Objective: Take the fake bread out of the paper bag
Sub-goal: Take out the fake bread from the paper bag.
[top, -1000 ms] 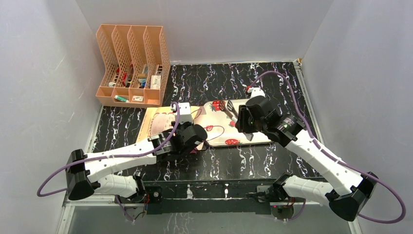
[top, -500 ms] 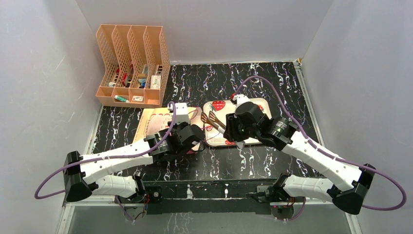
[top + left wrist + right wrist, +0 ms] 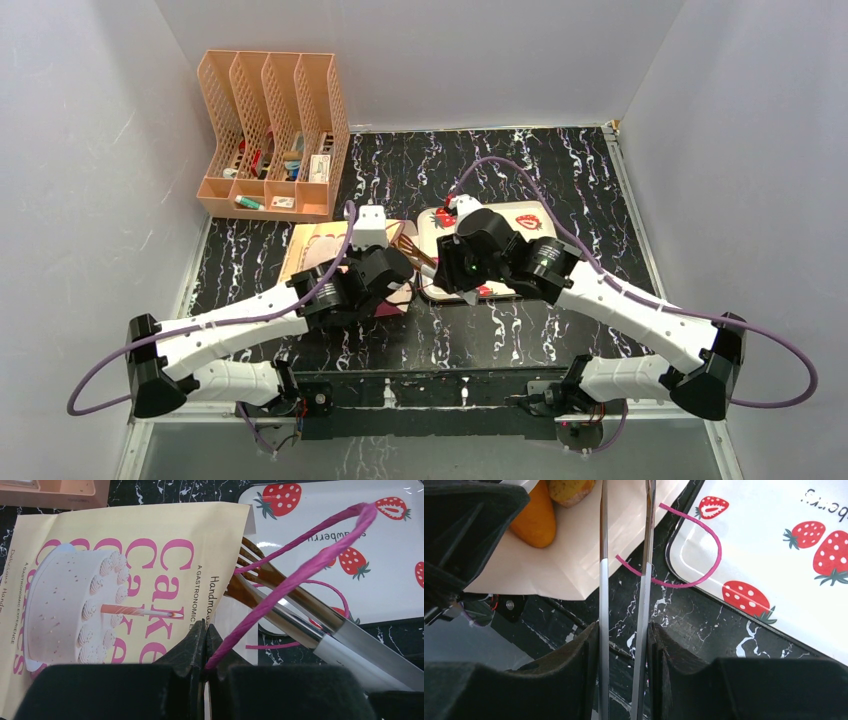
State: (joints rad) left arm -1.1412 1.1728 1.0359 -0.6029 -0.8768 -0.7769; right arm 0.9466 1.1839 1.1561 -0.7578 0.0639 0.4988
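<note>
The paper bag [image 3: 318, 252] lies flat on the table with its mouth toward the tray; the left wrist view shows its cake picture [image 3: 125, 570]. My left gripper [image 3: 206, 630] is shut on one magenta cord handle [image 3: 300, 555], which bends in a loose loop. My right gripper [image 3: 623, 627] is shut on metal tongs [image 3: 603, 555], whose wooden tips [image 3: 250, 575] reach into the bag's mouth. Inside the mouth, the right wrist view shows fake bread: an orange bun [image 3: 536, 520] and a brownish piece [image 3: 569, 490]. The other pastries are hidden.
A white tray with strawberry print [image 3: 540, 225] lies just right of the bag, and the second handle [image 3: 716, 545] lies over its corner. A peach file rack [image 3: 270, 130] stands at the back left. Grey walls enclose the table.
My right arm has moved left across the tray, bringing the tongs' tips to the bag's mouth. My left arm has shifted slightly left, still holding the handle.
</note>
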